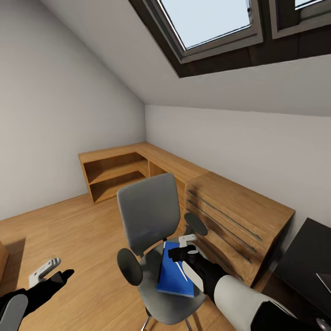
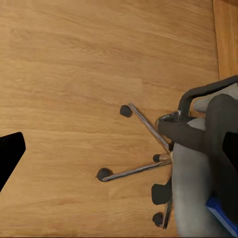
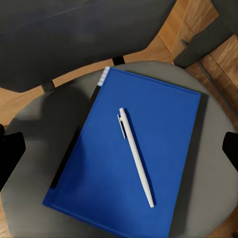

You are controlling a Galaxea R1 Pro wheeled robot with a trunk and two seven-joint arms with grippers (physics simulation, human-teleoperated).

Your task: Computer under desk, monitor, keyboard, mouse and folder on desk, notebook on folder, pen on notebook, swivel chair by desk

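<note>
A: Folder [image 3: 131,153], bright blue, lying flat on the seat of the swivel chair [image 1: 149,216], its long side running from the seat's back edge toward the front edge.

B: And riding on it is the pen [image 3: 135,156], slim and white, laid lengthwise near the middle of the cover. A dark strip peeks out along one of the folder's edges; I can't tell what it belongs to.

A: Right gripper [image 1: 187,247] hangs just above the end of the folder nearest the backrest. From the right wrist camera its fingers sit wide, one at each side, nothing between them.

B: Left gripper [image 1: 51,272] is well apart, out over the wooden floor [image 1: 78,230] beside the chair. Fingers spread, holding nothing.

A: The left wrist camera catches the chrome star base [image 2: 144,148] with its casters on the planks, and an armrest above.

B: Behind the chair, a light wooden chest [image 1: 239,216] with bar handles, low wooden shelving [image 1: 119,172] in the corner, and the black desk [image 1: 308,262] edging in beside the chest.
</note>
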